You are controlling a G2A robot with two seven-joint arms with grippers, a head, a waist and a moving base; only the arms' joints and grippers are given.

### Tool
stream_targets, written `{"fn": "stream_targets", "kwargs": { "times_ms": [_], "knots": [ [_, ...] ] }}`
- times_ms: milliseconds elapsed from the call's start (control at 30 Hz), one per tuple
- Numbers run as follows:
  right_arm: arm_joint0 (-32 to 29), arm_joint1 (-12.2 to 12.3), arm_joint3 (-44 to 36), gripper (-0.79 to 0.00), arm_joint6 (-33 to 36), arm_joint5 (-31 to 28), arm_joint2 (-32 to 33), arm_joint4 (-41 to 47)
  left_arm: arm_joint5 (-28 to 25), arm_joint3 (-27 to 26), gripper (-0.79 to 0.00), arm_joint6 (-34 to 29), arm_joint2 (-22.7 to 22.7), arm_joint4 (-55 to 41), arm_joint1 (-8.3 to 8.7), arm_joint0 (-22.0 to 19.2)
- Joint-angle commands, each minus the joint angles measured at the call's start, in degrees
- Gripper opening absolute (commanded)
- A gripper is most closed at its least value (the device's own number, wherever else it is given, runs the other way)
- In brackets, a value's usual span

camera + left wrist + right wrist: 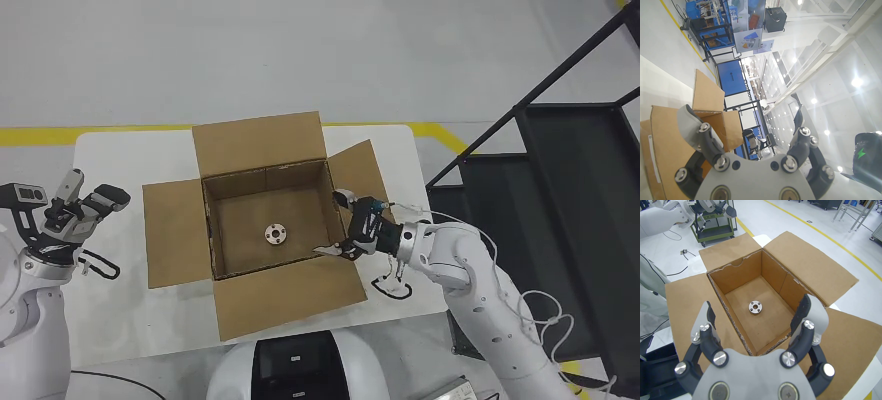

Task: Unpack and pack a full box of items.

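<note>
The cardboard box (240,215) is parked open in the middle of the white table (110,160), with all four flaps folded outward and lying more or less flat. One item can be seen inside: a small round metal disc (275,234), laid flat on the box floor roughly in the middle and well apart from all four walls (a centre hole and a few smaller holes around it can be made out in the right wrist view (755,308)). The top edges of the box walls look a bit torn up. The right gripper (337,222) is held above the box's right wall, angled down toward the inside, and its fingers are spread wide with nothing between them (757,299). The left gripper (92,192) is kept off to the left of the box, over the table's left edge and well apart from the cardboard. It's tilted upward, so mostly ceiling is caught past it, with the box (711,91) off to one side. Its fingers are spread apart too, and nothing is gripped (742,109).
</note>
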Motion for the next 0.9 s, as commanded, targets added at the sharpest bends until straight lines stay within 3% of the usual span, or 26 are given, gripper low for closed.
{"fn": "stream_targets", "kwargs": {
  "times_ms": [0,200,333,467,700,867],
  "knots": [
    [-0.24,0.33,-0.13,0.000,0.48,-2.47,0.63,-0.39,0.00,0.00,0.000,0.00,0.00,0.00,0.00,0.00],
    [-4.41,2.16,-1.31,0.000,0.72,-8.52,12.29,7.66,0.00,0.00,0.000,0.00,0.00,0.00,0.00,0.00],
    [-8.86,3.06,-1.34,0.000,1.44,-6.81,20.77,13.06,0.00,0.00,0.000,0.00,0.00,0.00,0.00,0.00],
    [-12.65,3.57,0.48,0.000,3.79,-3.03,26.19,10.71,0.00,0.00,0.000,0.00,0.00,0.00,0.00,0.00],
    [-19.06,4.02,2.21,0.000,7.04,-1.82,28.96,9.99,0.00,0.00,0.000,0.00,0.00,0.00,0.00,0.00],
    [-20.33,4.16,2.95,0.000,11.52,0.04,25.89,6.85,0.00,0.00,0.000,0.00,0.00,0.00,0.00,0.00]
  ]
}}
